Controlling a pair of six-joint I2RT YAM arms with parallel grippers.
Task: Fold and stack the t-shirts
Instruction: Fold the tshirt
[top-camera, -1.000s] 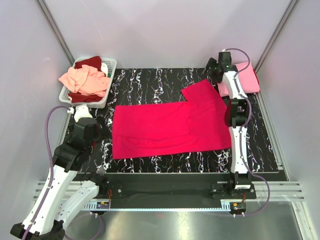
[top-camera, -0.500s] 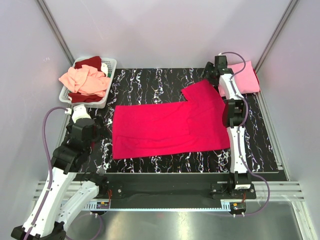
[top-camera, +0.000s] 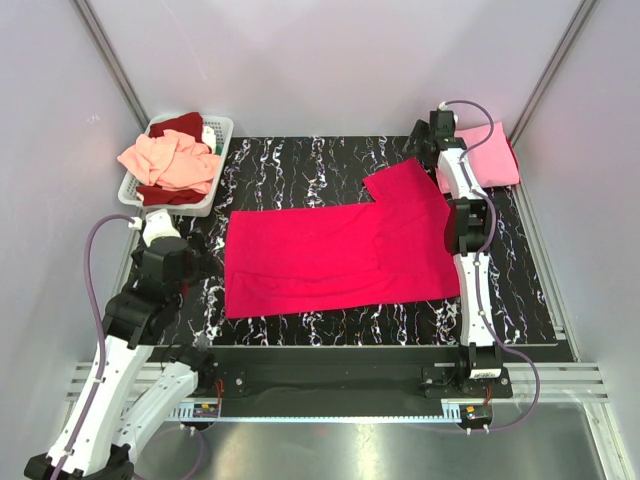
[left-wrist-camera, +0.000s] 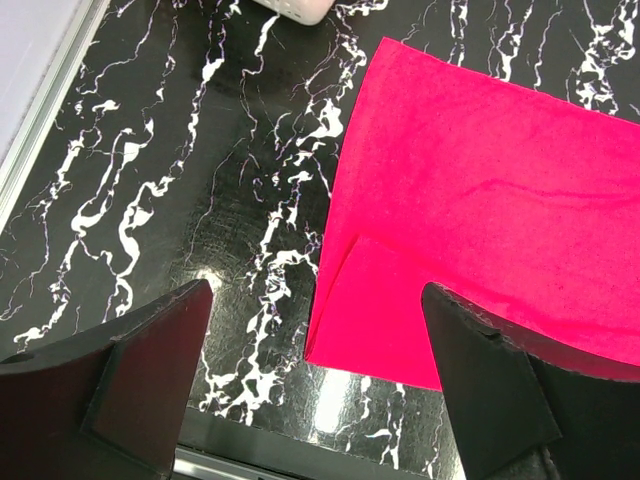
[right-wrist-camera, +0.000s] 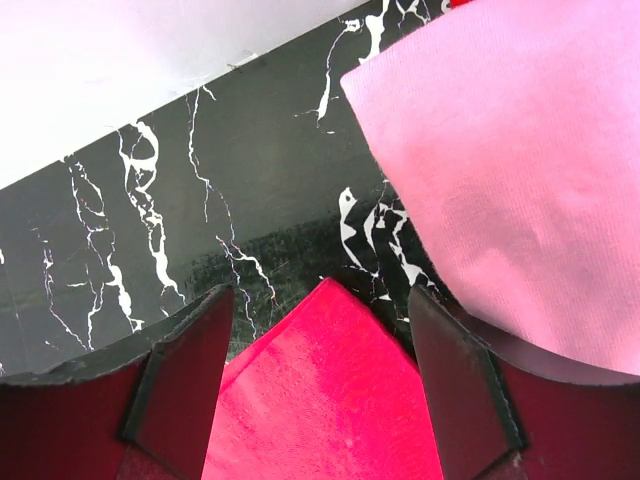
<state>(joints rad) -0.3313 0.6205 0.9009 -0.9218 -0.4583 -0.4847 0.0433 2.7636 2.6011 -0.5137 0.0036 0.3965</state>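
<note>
The crimson t-shirt (top-camera: 340, 255) lies spread flat on the black marbled mat, one sleeve pointing to the back right. A light pink t-shirt (top-camera: 495, 155) lies folded at the back right corner. A peach t-shirt (top-camera: 168, 165) and a dark maroon one (top-camera: 178, 125) are heaped in the basket. My left gripper (top-camera: 203, 262) is open above the mat at the crimson shirt's near left corner (left-wrist-camera: 400, 320), which shows between its fingers (left-wrist-camera: 130, 380). My right gripper (top-camera: 422, 152) is open over the sleeve's corner (right-wrist-camera: 320, 400), with the pink shirt (right-wrist-camera: 500, 180) just to its right.
A white slotted basket (top-camera: 224, 132) stands at the back left; its corner shows in the left wrist view (left-wrist-camera: 295, 8). The mat (top-camera: 300, 170) ends at a metal rail on the near side. Grey walls close in the left, right and back.
My right gripper has shifted a little left, from the pink shirt's edge to over the crimson sleeve's corner. My left arm has edged slightly. The shirts have not moved.
</note>
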